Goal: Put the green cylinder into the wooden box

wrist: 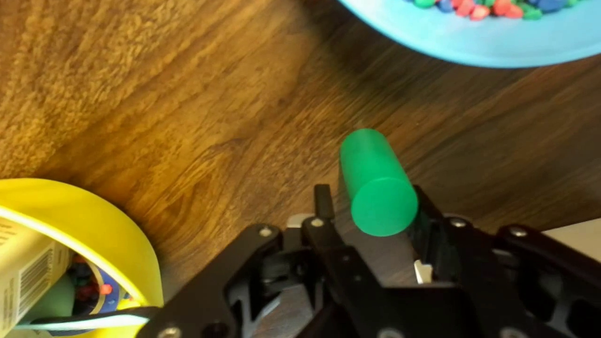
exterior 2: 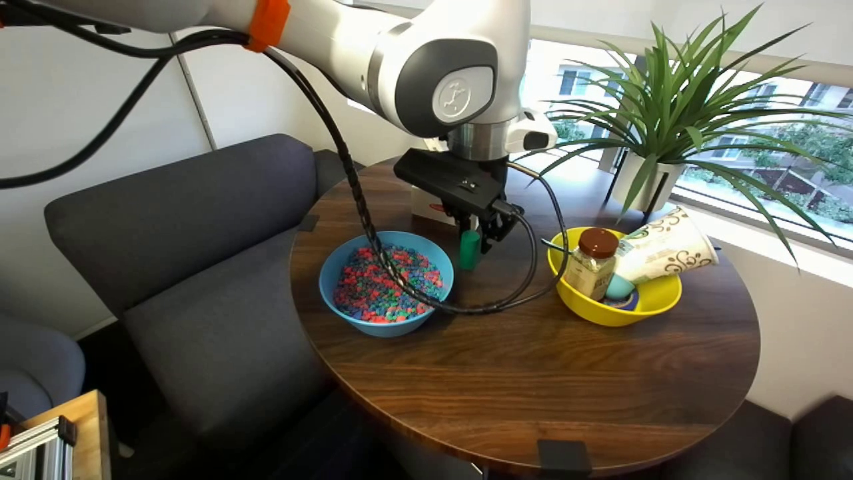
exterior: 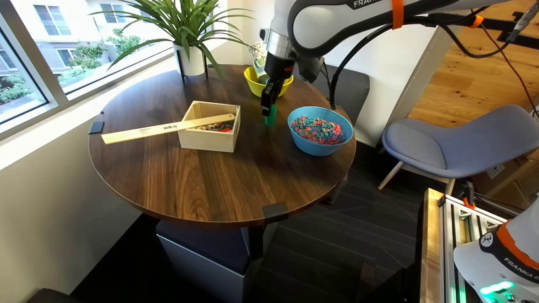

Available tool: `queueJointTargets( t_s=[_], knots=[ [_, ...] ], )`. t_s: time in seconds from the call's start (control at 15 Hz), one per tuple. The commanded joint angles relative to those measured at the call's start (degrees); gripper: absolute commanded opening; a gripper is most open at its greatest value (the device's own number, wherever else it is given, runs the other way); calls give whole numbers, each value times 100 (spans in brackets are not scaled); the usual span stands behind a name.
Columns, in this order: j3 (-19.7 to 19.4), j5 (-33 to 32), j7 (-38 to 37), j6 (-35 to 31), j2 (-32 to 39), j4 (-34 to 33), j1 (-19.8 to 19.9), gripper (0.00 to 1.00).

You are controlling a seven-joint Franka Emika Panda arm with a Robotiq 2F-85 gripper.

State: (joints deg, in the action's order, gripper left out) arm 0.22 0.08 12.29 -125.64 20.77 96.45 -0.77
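The green cylinder (exterior: pixel 270 116) stands upright on the round wooden table, and it also shows in an exterior view (exterior 2: pixel 470 251). In the wrist view the green cylinder (wrist: pixel 382 202) lies between the fingers of my open gripper (wrist: pixel 374 206). A gap shows at the left finger; the right finger is close to or touching it. The gripper is low over it in both exterior views (exterior: pixel 268 103) (exterior 2: pixel 478 235). The pale wooden box (exterior: pixel 208 140) holds small mixed pieces. The box (exterior 2: pixel 433 205) is mostly hidden behind the gripper in an exterior view.
A wooden stick (exterior: pixel 156 130) lies across the box and juts past it. A blue bowl (exterior: pixel 318 148) of coloured bits stands near the cylinder. A yellow bowl (exterior 2: pixel 603 315) with a jar (exterior 2: pixel 592 263) and a paper cup (exterior 2: pixel 666 247) stands on the opposite side. A potted plant (exterior: pixel 191 61) stands by the window.
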Motion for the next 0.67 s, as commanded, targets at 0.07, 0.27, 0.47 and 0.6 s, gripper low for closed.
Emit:
queueJointTargets(
  t_s=[0.07, 0.27, 0.47, 0.6],
  knots=[
    [85, -75, -179, 329, -60, -23, -17, 7],
    [196, -101, -183, 690, -366, -49, -113, 8],
    [330, -421, -157, 971, -747, -233, -351, 8],
    [453, -645, -106, 1219, -800, -579, -518, 8]
  ],
)
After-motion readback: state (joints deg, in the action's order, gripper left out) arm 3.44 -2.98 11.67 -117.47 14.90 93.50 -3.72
